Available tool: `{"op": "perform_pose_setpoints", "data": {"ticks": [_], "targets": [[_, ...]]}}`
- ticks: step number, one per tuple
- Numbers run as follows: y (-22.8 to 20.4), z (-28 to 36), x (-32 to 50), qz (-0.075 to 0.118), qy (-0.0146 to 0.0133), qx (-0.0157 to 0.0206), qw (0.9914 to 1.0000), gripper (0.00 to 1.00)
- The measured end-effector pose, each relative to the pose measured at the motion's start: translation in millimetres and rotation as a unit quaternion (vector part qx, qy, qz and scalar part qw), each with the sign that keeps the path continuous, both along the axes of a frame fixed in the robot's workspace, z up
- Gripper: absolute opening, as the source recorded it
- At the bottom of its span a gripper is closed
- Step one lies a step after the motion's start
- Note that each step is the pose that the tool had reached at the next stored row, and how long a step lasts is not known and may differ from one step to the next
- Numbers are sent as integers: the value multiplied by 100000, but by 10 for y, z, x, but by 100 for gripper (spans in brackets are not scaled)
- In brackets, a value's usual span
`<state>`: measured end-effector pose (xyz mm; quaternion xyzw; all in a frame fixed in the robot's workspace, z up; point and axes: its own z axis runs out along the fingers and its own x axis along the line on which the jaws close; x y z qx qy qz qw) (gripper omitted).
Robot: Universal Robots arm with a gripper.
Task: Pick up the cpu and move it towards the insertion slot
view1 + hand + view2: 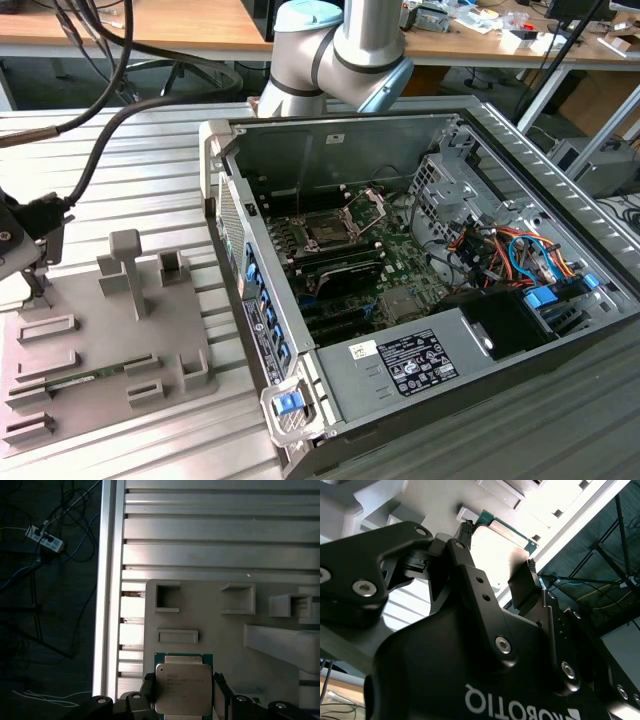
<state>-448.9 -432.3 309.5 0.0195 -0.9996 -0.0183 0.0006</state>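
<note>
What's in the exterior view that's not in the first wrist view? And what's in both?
Exterior view: the open computer case with the insertion slot inside, and the robot arm behind it.
First wrist view: the cpu close up, with the tool gripping its two sides, plus cables on the floor.
Both: the grey tray and the ribbed metal table it lies on.
</note>
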Motion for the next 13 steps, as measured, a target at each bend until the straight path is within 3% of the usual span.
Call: {"op": "perform_pose_setpoints", "data": {"ticks": [13], "targets": [[0, 52, 0, -1, 9, -4, 100000, 55]]}}
